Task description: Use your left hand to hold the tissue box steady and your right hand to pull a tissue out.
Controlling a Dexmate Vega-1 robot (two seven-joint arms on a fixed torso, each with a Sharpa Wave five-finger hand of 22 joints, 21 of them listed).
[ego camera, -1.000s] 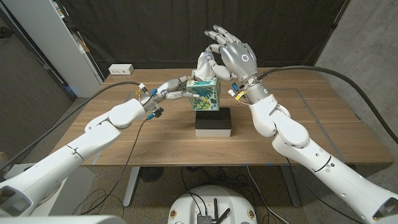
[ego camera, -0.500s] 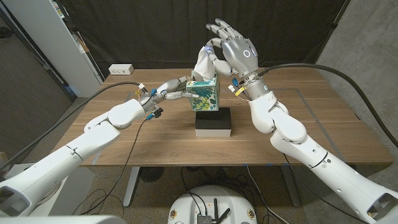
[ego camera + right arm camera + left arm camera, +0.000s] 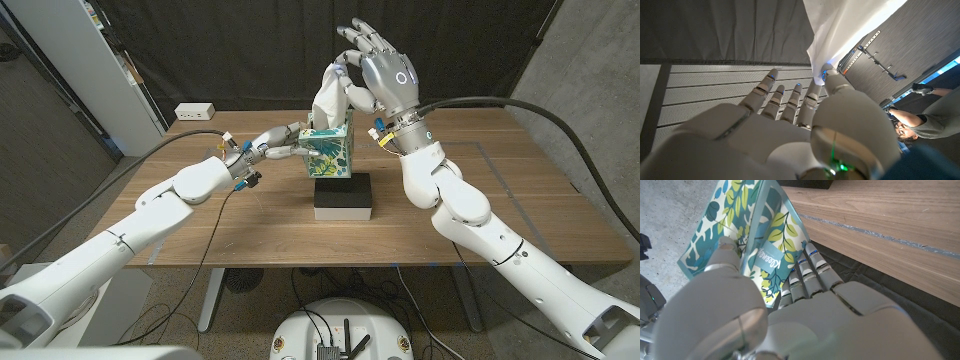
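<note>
The tissue box [image 3: 327,150] is held in the air near a black block [image 3: 344,196] at mid-counter [image 3: 520,200]; the left hand [image 3: 272,141] grips it from 9 o'clock, fingers [image 3: 807,267] clasped against its side; the right hand [image 3: 380,78], above at 1 o'clock, pinches the tissue [image 3: 331,95], whose lower end looks still in the slot. Best to lift straight toward 12 o'clock, smoothly, with the left pressing firmly so the box neither tips nor rises.

The head camera looks down from above and behind both arms. The left wrist camera sits close behind the left hand [image 3: 790,325], facing the tissue box [image 3: 747,240]. The right wrist camera peers past the right hand [image 3: 790,140] at the tissue [image 3: 850,30].
</note>
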